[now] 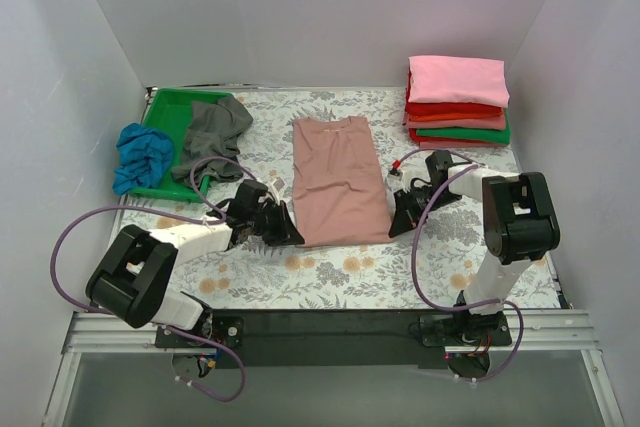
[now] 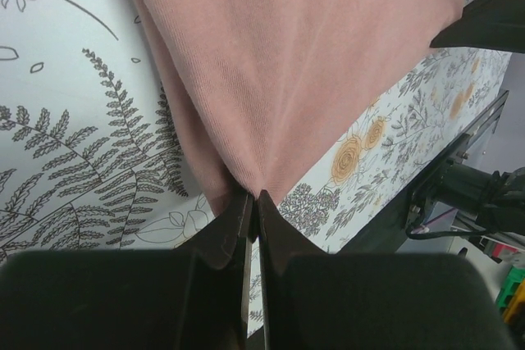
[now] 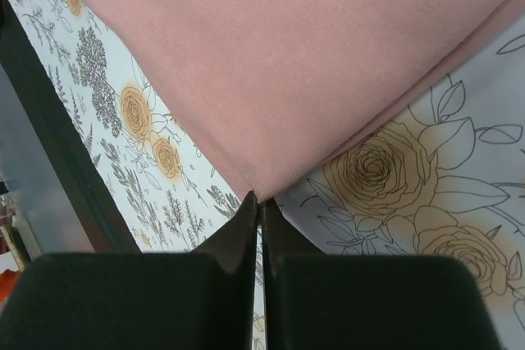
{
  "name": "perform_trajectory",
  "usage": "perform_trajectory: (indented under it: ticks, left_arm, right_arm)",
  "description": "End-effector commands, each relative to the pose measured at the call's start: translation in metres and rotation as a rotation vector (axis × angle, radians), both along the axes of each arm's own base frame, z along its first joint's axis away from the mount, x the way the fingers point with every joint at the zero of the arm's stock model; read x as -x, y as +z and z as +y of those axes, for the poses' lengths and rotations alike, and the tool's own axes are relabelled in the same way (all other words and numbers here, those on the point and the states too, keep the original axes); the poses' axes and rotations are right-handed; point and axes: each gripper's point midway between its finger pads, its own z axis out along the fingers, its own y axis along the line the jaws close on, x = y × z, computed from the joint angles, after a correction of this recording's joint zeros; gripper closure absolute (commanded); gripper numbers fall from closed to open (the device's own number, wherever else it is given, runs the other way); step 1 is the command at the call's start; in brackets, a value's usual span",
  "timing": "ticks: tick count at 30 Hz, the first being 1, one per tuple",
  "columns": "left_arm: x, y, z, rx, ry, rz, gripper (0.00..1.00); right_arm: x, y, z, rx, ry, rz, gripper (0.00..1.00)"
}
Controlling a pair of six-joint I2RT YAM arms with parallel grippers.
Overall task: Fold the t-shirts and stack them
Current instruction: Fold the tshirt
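Note:
A dusty-pink t-shirt [image 1: 338,179] lies folded into a long strip in the middle of the table. My left gripper [image 1: 292,237] is shut on its near left corner [image 2: 246,178]. My right gripper [image 1: 393,230] is shut on its near right corner [image 3: 262,178]. Both corners sit low, at or just above the cloth. A stack of folded t-shirts [image 1: 457,100], pink on top, then red and green, stands at the back right. A grey t-shirt [image 1: 213,131] and a blue t-shirt [image 1: 140,155] lie crumpled at the back left.
A green plastic tray [image 1: 172,104] holds the grey shirt; the blue one hangs over its left edge. The floral table covering [image 1: 330,272] spans the table. White walls close in the back and sides. Purple cables loop beside both arms.

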Motion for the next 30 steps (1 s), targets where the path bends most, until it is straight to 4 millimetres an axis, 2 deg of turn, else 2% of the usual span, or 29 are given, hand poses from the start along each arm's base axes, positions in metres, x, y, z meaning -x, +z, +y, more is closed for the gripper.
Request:
perform_trajectory:
  ticks: [1, 4, 23, 27, 30]
  left_arm:
    - [0.007, 0.005, -0.001, 0.022, -0.014, -0.005, 1.00]
    - [0.010, 0.005, 0.000, 0.025, -0.011, -0.004, 1.00]
    - [0.020, 0.004, 0.003, 0.038, -0.007, 0.022, 1.00]
    - [0.027, 0.010, 0.005, 0.049, -0.007, 0.031, 0.95]
    - [0.032, 0.017, 0.008, 0.055, 0.003, 0.023, 0.84]
  right_arm:
    - [0.000, 0.018, -0.003, 0.014, 0.021, -0.053, 0.99]
    - [0.001, 0.024, -0.005, 0.021, 0.039, -0.057, 0.99]
    - [0.007, 0.030, -0.011, 0.057, 0.048, -0.049, 0.99]
    - [0.016, 0.039, -0.008, 0.018, 0.095, -0.034, 0.99]
    - [0.024, 0.045, -0.011, 0.023, 0.131, -0.029, 0.99]
